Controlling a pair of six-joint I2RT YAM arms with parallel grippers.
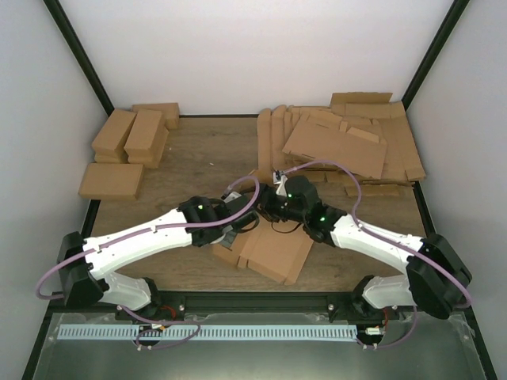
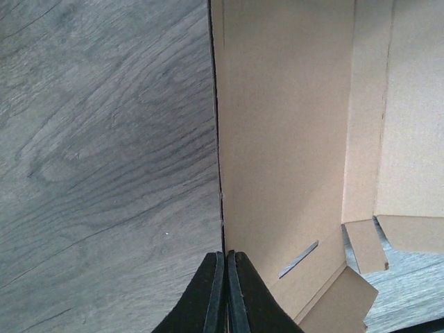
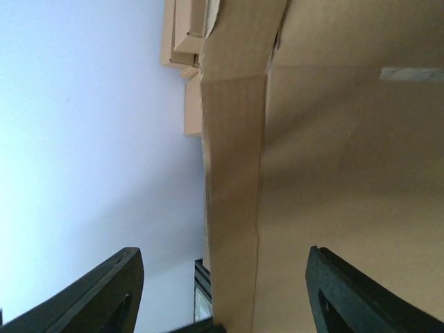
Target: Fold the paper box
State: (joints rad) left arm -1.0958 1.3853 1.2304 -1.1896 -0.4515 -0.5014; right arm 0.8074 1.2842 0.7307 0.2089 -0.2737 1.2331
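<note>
From above, arms [image 1: 158, 233] hide left claw [image 2: 226, 291], right claw [image 3: 222, 295] and part of the paper box [image 1: 273, 255].

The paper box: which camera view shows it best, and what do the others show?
Top external: only it shows the paper box nearly whole, held up off the table. Left wrist shows one panel's edge and small flaps; right wrist, just a close creased panel.

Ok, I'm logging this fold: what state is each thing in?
Paper box: partly folded, flaps not closed.
Left gripper: shut on the paper box's edge.
Right gripper: open, cardboard between its fingers.
Small boxes: folded shut, stacked.
Cardboard sheets: flat, unfolded, piled.
</note>
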